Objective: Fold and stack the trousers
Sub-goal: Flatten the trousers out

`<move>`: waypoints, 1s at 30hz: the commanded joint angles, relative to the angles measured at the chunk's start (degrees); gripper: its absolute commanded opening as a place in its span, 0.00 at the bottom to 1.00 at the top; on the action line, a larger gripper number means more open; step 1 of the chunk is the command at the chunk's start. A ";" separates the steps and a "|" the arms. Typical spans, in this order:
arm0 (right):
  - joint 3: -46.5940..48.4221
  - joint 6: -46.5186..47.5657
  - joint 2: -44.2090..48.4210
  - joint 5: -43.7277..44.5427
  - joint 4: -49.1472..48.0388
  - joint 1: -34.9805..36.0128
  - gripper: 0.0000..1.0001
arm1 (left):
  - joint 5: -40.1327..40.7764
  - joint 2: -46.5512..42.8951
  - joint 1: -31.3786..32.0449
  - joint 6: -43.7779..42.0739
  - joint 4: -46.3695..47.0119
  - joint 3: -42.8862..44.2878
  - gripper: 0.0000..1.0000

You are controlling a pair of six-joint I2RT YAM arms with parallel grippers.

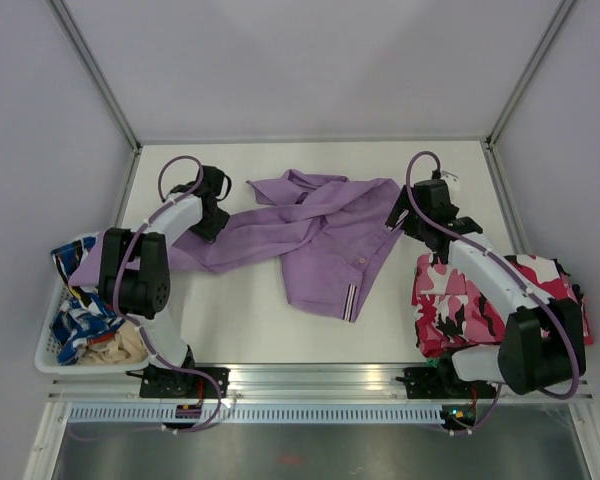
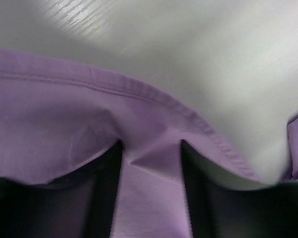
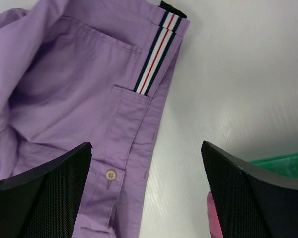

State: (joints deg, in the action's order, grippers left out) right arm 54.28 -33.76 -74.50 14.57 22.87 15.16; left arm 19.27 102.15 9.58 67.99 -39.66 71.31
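Note:
The lilac trousers (image 1: 320, 240) lie spread and crumpled across the middle of the table, one leg running left. A striped ribbon tab (image 1: 350, 300) marks the waistband end nearest me. My left gripper (image 1: 212, 220) is at the left leg; in the left wrist view it (image 2: 151, 163) is half open and closing on a bunched fold of the lilac cloth (image 2: 64, 129) near a hemmed edge. My right gripper (image 1: 401, 215) hovers at the trousers' right edge. In the right wrist view it (image 3: 145, 146) is wide open and empty above the buttoned waistband (image 3: 64, 89) and bare table.
A folded pink-white-black camouflage garment (image 1: 480, 295) lies at the right, under my right arm, with something green (image 3: 283, 161) beside it. A white basket (image 1: 46, 352) at the left edge holds blue-and-white clothing (image 1: 80, 315). Enclosure walls and metal posts ring the table.

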 commanded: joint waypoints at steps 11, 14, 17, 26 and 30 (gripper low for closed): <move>-1.46 -4.83 -10.83 2.66 -10.30 -3.11 0.98 | 3.84 -2.12 -1.15 -8.39 7.49 -0.38 0.02; -1.02 -4.83 -12.42 1.78 -11.26 -4.08 0.98 | 9.02 -5.98 -1.15 -14.26 9.32 1.11 0.02; -0.50 -4.65 -13.21 1.34 -12.67 -5.05 0.98 | 8.07 -8.01 -1.15 -21.12 14.24 2.95 0.02; -0.40 -8.60 -16.72 -3.23 -24.85 -6.19 0.98 | 6.75 -3.19 1.75 -46.01 21.98 22.47 0.02; 3.80 -8.69 -22.17 -3.41 -24.82 -6.11 0.96 | 5.87 -2.31 1.84 -44.96 24.19 22.47 0.02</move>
State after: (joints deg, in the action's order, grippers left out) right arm 54.00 -40.69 -92.77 12.36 2.63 9.06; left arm 24.36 97.60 11.35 28.36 -18.55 93.21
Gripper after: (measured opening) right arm 0.962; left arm 0.027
